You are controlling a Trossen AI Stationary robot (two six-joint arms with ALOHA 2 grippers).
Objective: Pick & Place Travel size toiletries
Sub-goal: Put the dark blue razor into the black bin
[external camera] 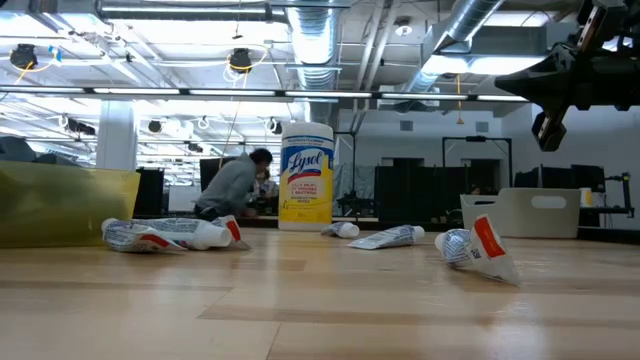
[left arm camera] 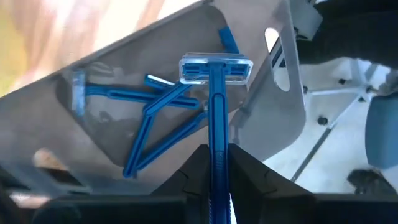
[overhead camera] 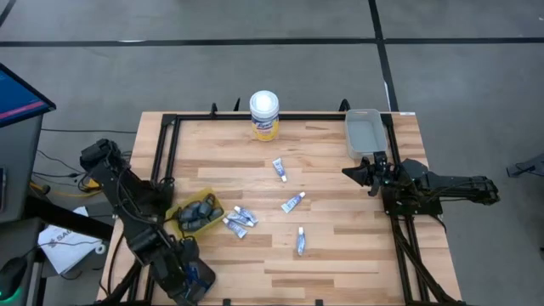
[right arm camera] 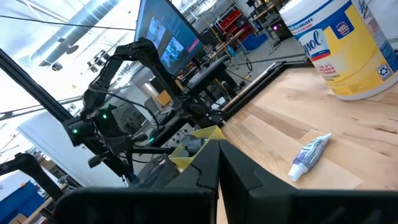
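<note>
My left gripper (overhead camera: 194, 280) is at the table's near left corner, pointing steeply down and shut on a blue razor (left arm camera: 216, 93). Below it a grey bin (left arm camera: 283, 81) holds several blue razors (left arm camera: 155, 118). Small white tubes (overhead camera: 293, 202) with blue print lie scattered on the wooden table, three (overhead camera: 240, 221) beside a yellow tray (overhead camera: 183, 204). The tray holds dark grey oblong sticks (overhead camera: 201, 212). My right gripper (overhead camera: 353, 172) waits shut at the table's right side, level, touching nothing. My left gripper pinches the razor's thin handle (left arm camera: 217, 165) between its two fingers, which lie along the handle. The razor's head (left arm camera: 216, 70) sticks out beyond the fingertips, toward the grey bin. It hangs clear above the razors lying there.
A tall white canister with a yellow label (overhead camera: 264, 115) stands at the far edge, near the middle. A grey bin (overhead camera: 363, 132) sits at the far right corner. A black frame (overhead camera: 166, 144) runs along the table's edges. People show in the room behind (external camera: 235, 185).
</note>
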